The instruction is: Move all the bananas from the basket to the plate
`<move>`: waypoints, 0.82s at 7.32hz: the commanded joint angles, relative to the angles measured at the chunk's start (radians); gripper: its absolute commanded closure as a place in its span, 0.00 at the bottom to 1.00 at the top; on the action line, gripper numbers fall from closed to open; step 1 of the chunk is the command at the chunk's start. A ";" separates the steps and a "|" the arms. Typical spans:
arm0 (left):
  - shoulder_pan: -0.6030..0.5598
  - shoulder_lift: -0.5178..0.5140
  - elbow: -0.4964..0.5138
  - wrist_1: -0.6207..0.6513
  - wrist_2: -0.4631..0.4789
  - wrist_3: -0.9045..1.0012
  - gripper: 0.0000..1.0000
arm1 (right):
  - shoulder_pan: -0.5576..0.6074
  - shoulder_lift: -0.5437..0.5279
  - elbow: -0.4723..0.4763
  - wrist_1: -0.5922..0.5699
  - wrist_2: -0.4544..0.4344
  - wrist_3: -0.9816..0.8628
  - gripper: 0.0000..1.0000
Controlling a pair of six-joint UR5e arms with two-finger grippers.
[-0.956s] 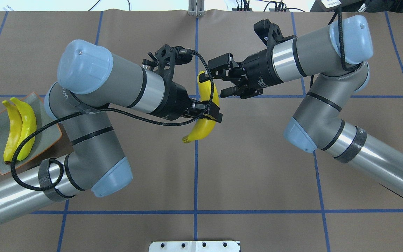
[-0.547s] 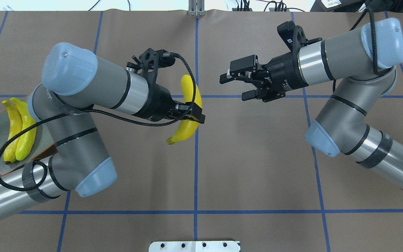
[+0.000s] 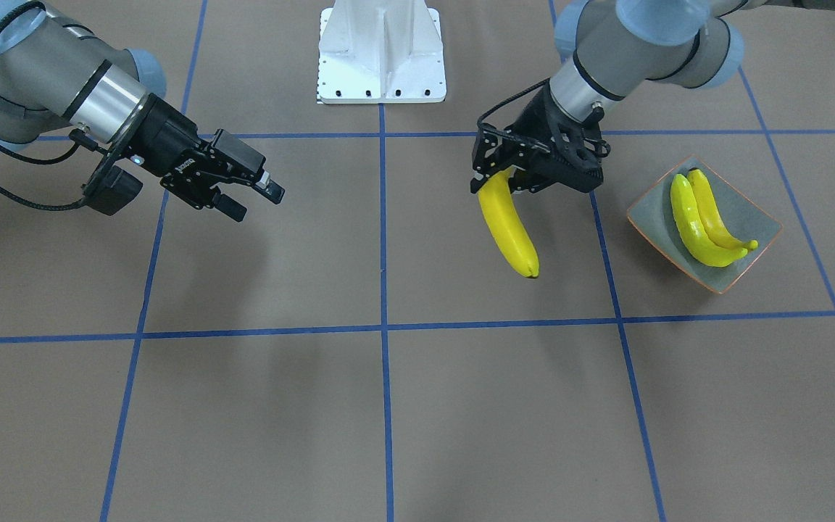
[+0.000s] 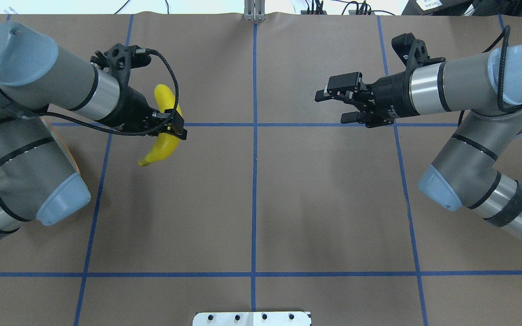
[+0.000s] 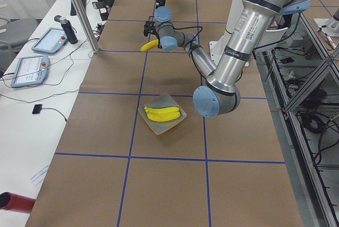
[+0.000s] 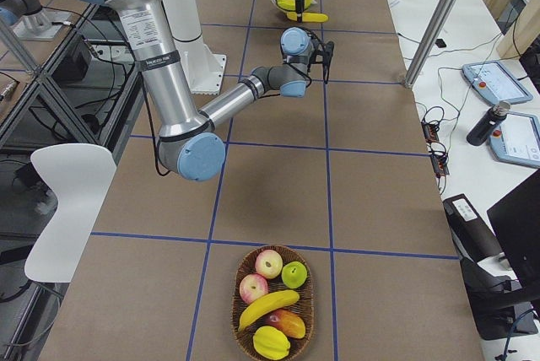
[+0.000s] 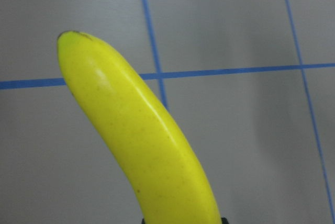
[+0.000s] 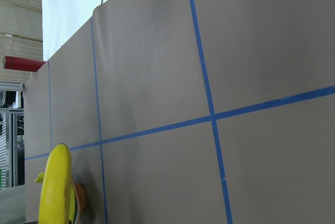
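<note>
A yellow banana (image 4: 163, 138) hangs above the table with my left gripper (image 4: 176, 127) shut on its middle. The front view shows the same banana (image 3: 508, 228) under that gripper (image 3: 512, 176), left of the plate (image 3: 754, 221). It fills the left wrist view (image 7: 141, 145). Two bananas (image 3: 700, 217) lie side by side on the grey-green, orange-rimmed plate (image 5: 151, 124). My right gripper (image 4: 331, 107) is open and holds nothing, far right of the held banana. The basket (image 6: 310, 293) stands at the table's right end with one banana (image 6: 268, 308) in it.
Apples (image 6: 268, 263) and other fruit share the basket. The white robot base (image 3: 381, 54) sits at the near edge. In the overhead view my left arm covers nearly all of the plate. Tablets (image 5: 32, 68) and cables lie on a side bench.
My left arm has swung left, carrying the banana from the table's centre line toward the plate. My right gripper has drawn back to the right, away from the banana's upper end.
</note>
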 commanded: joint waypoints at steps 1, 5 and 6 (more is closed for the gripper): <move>-0.033 0.021 -0.124 0.459 0.132 0.218 1.00 | 0.000 -0.019 0.000 0.000 -0.024 -0.001 0.00; 0.035 0.031 -0.140 0.877 0.350 0.297 1.00 | -0.012 -0.020 -0.002 -0.001 -0.069 0.004 0.00; 0.056 0.052 -0.131 0.889 0.372 0.297 1.00 | -0.020 -0.020 -0.002 -0.001 -0.080 0.004 0.00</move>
